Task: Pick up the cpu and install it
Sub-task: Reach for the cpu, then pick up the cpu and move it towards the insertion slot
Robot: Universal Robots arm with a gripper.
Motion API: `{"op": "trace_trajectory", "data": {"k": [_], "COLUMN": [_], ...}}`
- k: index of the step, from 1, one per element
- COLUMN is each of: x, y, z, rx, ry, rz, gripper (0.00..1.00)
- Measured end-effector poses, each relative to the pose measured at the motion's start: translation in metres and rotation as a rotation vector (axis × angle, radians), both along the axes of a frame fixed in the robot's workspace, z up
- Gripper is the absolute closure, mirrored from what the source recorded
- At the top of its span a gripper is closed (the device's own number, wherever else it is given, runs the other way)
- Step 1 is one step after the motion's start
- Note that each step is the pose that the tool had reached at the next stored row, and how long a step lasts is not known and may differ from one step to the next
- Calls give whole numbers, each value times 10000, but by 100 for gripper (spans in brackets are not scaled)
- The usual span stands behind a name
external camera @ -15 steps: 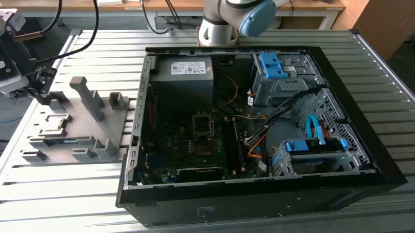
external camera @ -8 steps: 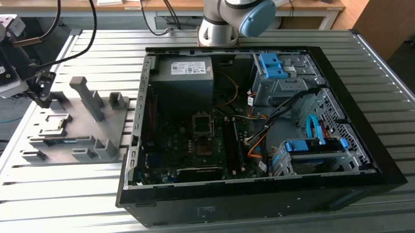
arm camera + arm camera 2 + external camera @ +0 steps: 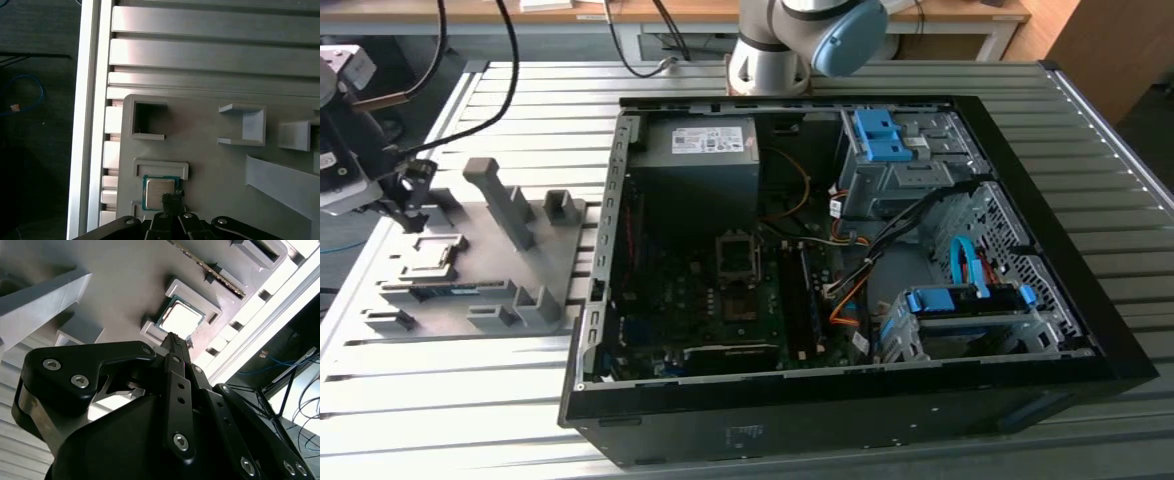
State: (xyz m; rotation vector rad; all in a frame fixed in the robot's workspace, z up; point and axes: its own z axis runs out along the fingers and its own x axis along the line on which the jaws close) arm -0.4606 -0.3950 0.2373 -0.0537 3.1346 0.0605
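Closed, tips pressed together, nothing gripped: gripper (image 3: pixel 175 339), poised over the cpu (image 3: pixel 181 320); contact impossible to judge. Lying flat in a square pocket by the edge of the grey fixture plate (image 3: pixel 220 170), one corner masked by the fingertips in the first wrist view. Barely discernible in the exterior view, beside the open computer case (image 3: pixel 854 420) on the slatted table (image 3: pixel 1121 200).

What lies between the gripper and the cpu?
Nothing shows between them: in both wrist views the gripper sits right at the edge of the cpu.
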Motion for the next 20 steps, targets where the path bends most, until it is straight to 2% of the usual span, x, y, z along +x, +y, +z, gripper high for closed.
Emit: {"op": "trace_trajectory", "data": {"k": [4, 9, 20], "x": [-23, -44, -50], "y": [-5, -6, -6], "z": [-72, -118, -133], "rx": [0, -1, -1], "ry": [-1, -2, -2], "rz": [-1, 0, -1], "gripper": [90, 90, 90]}}
